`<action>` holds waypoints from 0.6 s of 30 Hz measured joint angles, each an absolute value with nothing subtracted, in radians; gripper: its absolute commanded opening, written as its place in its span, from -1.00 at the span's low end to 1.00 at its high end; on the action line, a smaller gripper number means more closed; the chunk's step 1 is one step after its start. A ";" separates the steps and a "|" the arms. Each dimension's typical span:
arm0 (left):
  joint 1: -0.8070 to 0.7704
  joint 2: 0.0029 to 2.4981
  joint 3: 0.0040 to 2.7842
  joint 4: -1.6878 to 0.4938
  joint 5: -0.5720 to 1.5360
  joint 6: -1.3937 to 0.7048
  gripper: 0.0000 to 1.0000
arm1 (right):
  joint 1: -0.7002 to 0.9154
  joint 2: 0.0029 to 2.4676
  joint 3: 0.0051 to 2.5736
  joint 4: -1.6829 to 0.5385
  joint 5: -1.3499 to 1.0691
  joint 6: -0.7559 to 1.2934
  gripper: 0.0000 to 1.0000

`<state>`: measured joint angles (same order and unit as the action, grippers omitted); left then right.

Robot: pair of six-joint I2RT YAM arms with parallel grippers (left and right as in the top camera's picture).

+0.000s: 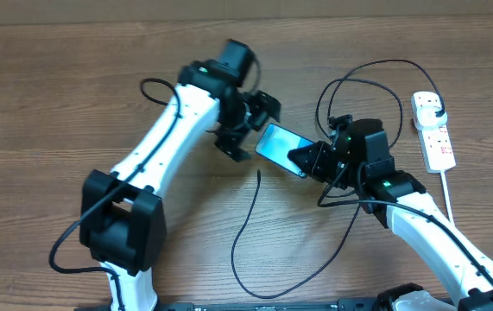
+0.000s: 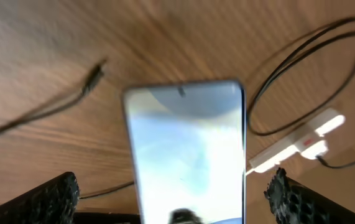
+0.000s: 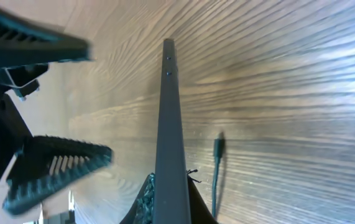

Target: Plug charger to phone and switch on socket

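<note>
Wood-grain tabletop (image 1: 56, 104) is seen under both arms. Near its middle the phone (image 1: 279, 147) is held tilted, with its lit screen turned toward the left wrist camera. It is clamped at one end by the right gripper (image 1: 311, 160), whose jaws are closed on its edge. The left gripper (image 1: 250, 128) is set at the phone's other end, its fingers (image 2: 46, 199) spread wide on either side and nothing gripped.

The charger (image 1: 244, 233) is not yet joined to the phone. Its connector tip (image 1: 258, 174) lies loose on the wood just below the phone, apart from it, so the plugging-in is judged not done. From the tip the cable can be traced in a long loop under the right arm and up to the socket (image 1: 439, 142) near the table's right edge. A white plug (image 1: 436, 111) appears seated in the outlet there. Whether the socket is switched on cannot be told.

By this reading, the tip is yet to be picked up and pushed into the phone, and the socket is yet to be switched on.
</note>
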<state>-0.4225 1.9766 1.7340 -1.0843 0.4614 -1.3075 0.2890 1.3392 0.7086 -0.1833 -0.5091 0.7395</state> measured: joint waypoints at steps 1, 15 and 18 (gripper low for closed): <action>-0.401 1.977 1.734 -1.084 0.475 -1.287 0.99 | 0.274 1.339 0.709 -0.184 -0.513 0.746 -0.93; -0.107 1.970 1.734 -0.916 0.884 -1.013 1.00 | 0.117 1.341 0.709 -0.019 -0.707 1.021 -0.93; -0.091 1.969 1.734 -0.881 0.926 -1.002 0.99 | 0.111 1.341 0.709 0.086 -0.737 1.132 -0.93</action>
<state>-0.0914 1.9694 1.7340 -0.8810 0.9264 -1.0016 0.1108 1.3415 0.7086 0.0864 -0.7368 1.1316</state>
